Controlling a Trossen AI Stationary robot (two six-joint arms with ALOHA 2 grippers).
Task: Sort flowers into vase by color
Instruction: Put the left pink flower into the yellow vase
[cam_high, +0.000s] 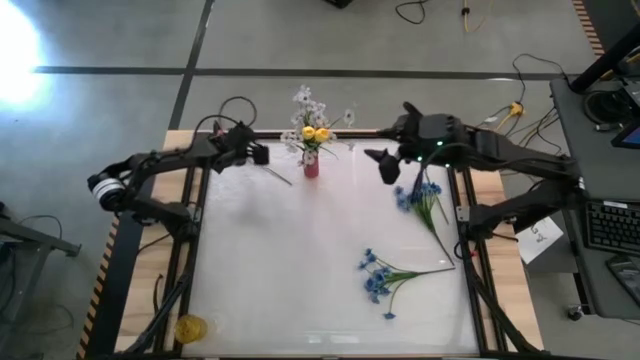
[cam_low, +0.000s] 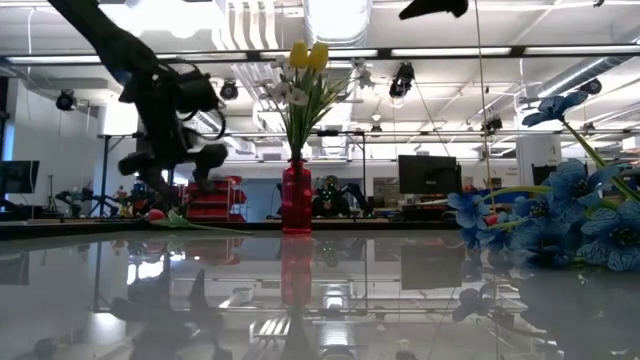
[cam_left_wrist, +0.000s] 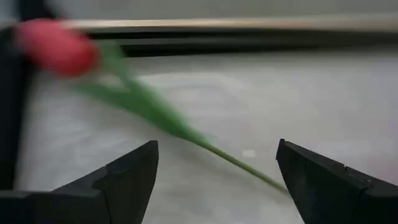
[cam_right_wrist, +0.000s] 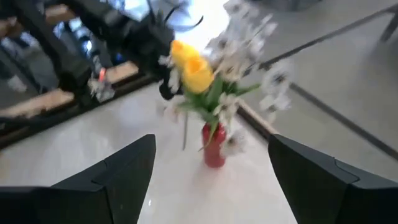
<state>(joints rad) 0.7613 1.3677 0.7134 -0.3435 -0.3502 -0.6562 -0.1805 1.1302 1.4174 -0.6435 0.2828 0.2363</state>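
Nearest edge of white glossy worktop (cam_high: 300, 280): blue-clustered artificial flower stem (cam_high: 385, 274) lying flat. Farther right: second blue spray (cam_high: 422, 200), also flat. Far edge, centre: small red vase (cam_high: 311, 166) upright, holding yellow buds (cam_high: 315, 133) and white blossom sprays (cam_high: 305, 100). Right pincer (cam_high: 388, 165) raised between vase and second spray, fingers wide, empty. Left pincer (cam_left_wrist: 216, 177) wide apart over pink-red bud on green stem (cam_left_wrist: 59, 46), lying left of vase.
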